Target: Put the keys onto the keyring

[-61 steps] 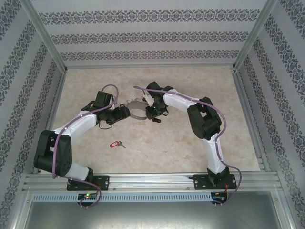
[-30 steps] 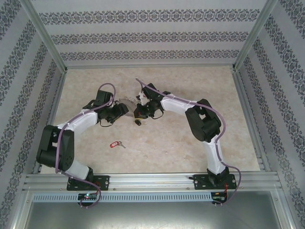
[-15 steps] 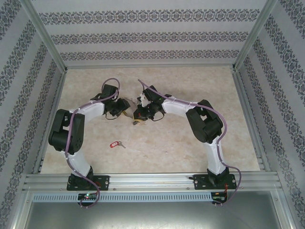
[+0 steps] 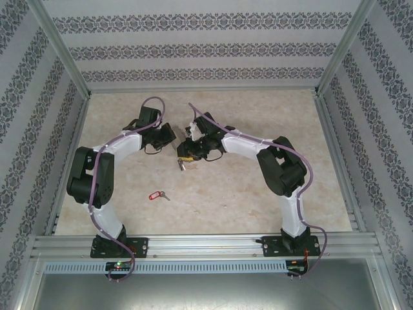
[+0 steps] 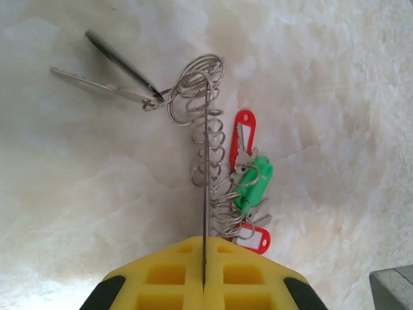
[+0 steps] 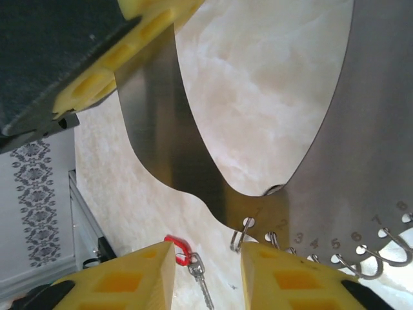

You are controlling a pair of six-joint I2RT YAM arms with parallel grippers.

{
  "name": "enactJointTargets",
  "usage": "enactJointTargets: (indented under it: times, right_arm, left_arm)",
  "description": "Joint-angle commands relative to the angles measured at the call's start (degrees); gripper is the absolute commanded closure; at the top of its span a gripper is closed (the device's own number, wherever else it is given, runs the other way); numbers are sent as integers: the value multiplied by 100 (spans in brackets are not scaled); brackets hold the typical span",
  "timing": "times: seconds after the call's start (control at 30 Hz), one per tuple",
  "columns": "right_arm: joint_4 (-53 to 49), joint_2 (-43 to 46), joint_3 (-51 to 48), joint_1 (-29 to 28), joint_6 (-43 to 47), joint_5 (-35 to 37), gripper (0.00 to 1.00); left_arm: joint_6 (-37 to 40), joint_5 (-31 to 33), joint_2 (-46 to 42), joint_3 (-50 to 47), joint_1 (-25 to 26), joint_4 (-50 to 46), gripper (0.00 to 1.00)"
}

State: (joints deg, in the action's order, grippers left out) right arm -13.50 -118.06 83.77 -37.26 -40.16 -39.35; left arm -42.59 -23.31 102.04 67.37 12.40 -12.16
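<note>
Left gripper (image 5: 204,253) clamps keyring (image 5: 205,161) edge-on; right gripper (image 6: 206,259) half-spread, empty; 1 loose red-tag key (image 4: 157,194) lies nearward of both, axis left-right.

Between the left gripper's (image 5: 204,250) shut pads the keyring (image 5: 205,181) shows edge-on, a bare line whose near end is buried there. Just right of the pads, a red-tagged key (image 5: 255,240) is half covered by small rings (image 5: 219,213). Beyond the right gripper (image 6: 208,258), the keyring is sharp and runs off the top and right edges.
</note>
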Motion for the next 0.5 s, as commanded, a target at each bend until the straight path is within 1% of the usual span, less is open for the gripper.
enactJointTargets:
  times: [0.0,0.1,0.23,0.3,0.37,0.47]
  right_arm:
    - [-95,467,-71,60,291,-310,63]
    - [-284,883,-168,62,581,-221,60]
    - [-399,1568,-477,103,967,188,59]
    - [-360,1894,-656,114,1218,432,59]
    - [-297,2325,-958,91,1724,882,58]
    - [-88,2880,-1371,83,2267,1285,58]
  left_arm:
    - [663,-25,-185,597,77,-681,100]
    - [904,36,-346,952,78,-1090,100]
    - [1223,61,-664,1311,78,-1510,100]
    - [1407,-36,-827,1392,78,-1581,100]
    - [1628,-146,-1028,1460,73,-1628,100]
    - [2117,-281,-1294,1605,78,-1833,100]
